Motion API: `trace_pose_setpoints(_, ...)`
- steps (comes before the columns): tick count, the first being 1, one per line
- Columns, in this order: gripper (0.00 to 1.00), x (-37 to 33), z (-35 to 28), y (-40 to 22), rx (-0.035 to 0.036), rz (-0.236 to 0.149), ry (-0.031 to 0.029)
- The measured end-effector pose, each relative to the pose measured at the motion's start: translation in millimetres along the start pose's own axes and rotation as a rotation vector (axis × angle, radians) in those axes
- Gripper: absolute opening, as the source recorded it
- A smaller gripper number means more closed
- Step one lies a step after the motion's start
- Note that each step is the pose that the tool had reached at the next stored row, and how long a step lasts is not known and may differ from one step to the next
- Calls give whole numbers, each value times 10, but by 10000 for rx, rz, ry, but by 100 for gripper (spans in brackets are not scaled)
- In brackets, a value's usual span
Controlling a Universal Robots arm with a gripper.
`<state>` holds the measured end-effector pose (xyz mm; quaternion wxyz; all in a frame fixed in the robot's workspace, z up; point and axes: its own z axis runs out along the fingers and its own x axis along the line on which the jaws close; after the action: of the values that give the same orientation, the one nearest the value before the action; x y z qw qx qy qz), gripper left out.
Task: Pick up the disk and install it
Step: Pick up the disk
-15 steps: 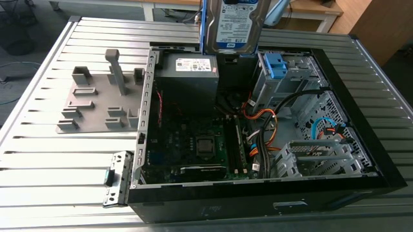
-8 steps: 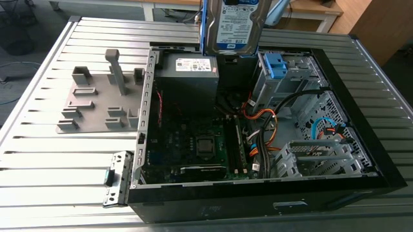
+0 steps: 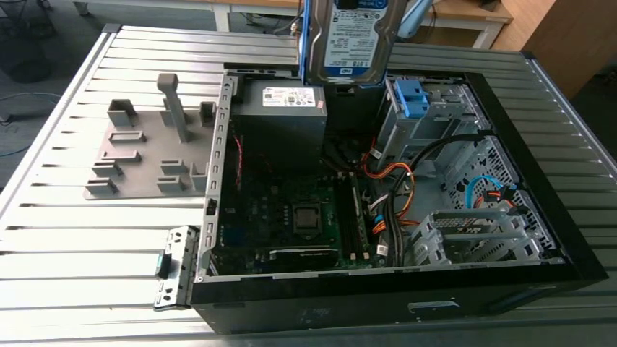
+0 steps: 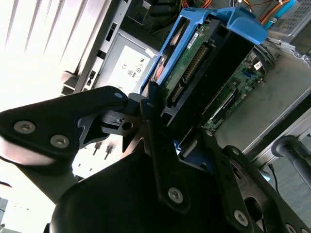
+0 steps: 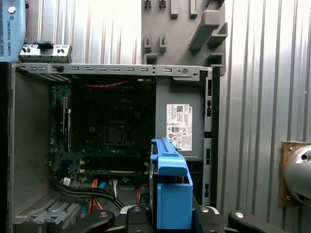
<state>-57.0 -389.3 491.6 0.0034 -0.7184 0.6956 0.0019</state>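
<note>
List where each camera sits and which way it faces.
Exterior view: off the arm, high beside the table, looking down into the open computer case; the disk hangs above it.
Second wrist view: on the wrist, looking along the hand, which grips the disk over the case.
First wrist view: on the wrist, looking straight down into the case past the disk; black hand parts show.
Shared: all three show the disk and the grey box.
</note>
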Motion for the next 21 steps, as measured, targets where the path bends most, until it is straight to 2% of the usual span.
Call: trace_pose_setpoints(21,36,143,1,-6,0,0,1)
